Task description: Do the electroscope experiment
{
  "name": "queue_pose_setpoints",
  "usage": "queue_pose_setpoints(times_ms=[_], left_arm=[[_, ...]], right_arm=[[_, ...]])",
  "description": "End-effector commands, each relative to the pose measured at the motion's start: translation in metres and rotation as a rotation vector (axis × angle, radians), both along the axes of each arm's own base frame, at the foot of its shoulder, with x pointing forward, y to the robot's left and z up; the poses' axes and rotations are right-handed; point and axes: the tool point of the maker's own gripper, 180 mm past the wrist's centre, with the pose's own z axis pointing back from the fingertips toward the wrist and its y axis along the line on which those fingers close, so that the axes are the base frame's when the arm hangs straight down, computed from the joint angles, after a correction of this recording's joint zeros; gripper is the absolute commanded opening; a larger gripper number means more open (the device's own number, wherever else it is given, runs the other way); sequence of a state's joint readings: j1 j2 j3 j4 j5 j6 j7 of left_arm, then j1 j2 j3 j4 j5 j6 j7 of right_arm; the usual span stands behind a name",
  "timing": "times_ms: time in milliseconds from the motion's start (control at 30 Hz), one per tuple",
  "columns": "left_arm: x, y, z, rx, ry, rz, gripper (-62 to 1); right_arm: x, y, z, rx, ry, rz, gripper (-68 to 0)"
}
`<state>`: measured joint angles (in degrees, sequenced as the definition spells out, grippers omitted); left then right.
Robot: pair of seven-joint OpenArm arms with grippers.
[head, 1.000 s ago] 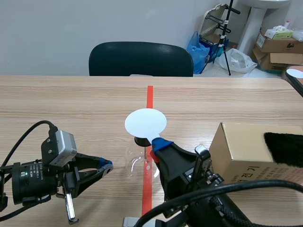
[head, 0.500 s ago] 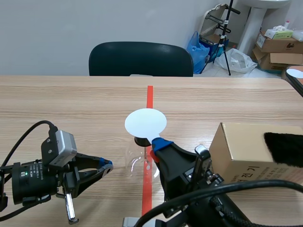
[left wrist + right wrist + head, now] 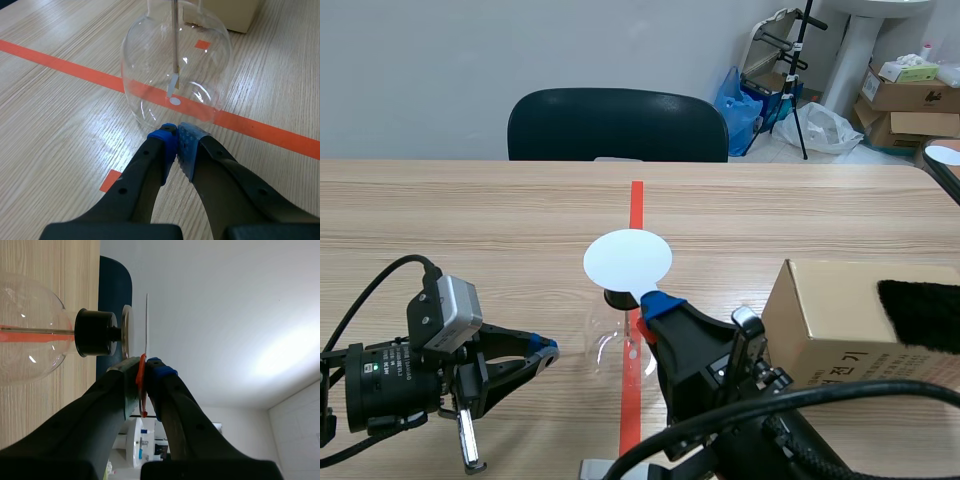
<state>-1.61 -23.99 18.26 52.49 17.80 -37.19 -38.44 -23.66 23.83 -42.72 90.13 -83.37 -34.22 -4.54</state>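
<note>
Fingers of our right pincer [image 3: 144,366] pinch a thin white round plate [image 3: 628,258] above the clear glass flask electroscope [image 3: 150,75]. Our left pincer [image 3: 176,132] sits pressed together beside it.

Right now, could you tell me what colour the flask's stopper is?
Black; the stopper shows best in the right wrist view.

Light wood-grain table [image 3: 470,210], with an orange tape line [image 3: 637,200] running down its middle. A glass flask electroscope [image 3: 620,345] stands upright on that line, close to me. A cardboard box [image 3: 820,310] sits to my right, near the flask.
</note>
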Motion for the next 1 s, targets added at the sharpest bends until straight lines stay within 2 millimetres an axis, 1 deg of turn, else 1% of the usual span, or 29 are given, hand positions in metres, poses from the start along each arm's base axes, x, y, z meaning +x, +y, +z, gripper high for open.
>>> queue_pose_setpoints(times_ms=[0, 300, 433, 600, 767, 967], left_arm=[[0.005, -0.004, 0.011, -0.035, -0.028, -0.001, -57.7], [0.005, -0.004, 0.011, -0.035, -0.028, -0.001, -57.7], [0.005, -0.004, 0.011, -0.035, -0.028, -0.001, -57.7], [0.005, -0.004, 0.011, -0.035, -0.028, -0.001, -57.7], [0.005, -0.004, 0.011, -0.035, -0.028, -0.001, -57.7], [0.005, -0.004, 0.011, -0.035, -0.028, -0.001, -57.7]], right_arm=[[0.006, -0.002, 0.009, 0.005, -0.036, -0.002, -66.5], [0.006, -0.002, 0.009, 0.005, -0.036, -0.003, -66.5], [0.010, -0.008, 0.009, 0.008, -0.037, -0.041, -66.5], [0.019, -0.023, 0.010, 0.015, -0.039, -0.143, -66.5], [0.030, -0.046, 0.012, 0.024, -0.041, -0.282, -66.5], [0.038, -0.074, 0.013, 0.035, -0.044, -0.443, -66.5]])
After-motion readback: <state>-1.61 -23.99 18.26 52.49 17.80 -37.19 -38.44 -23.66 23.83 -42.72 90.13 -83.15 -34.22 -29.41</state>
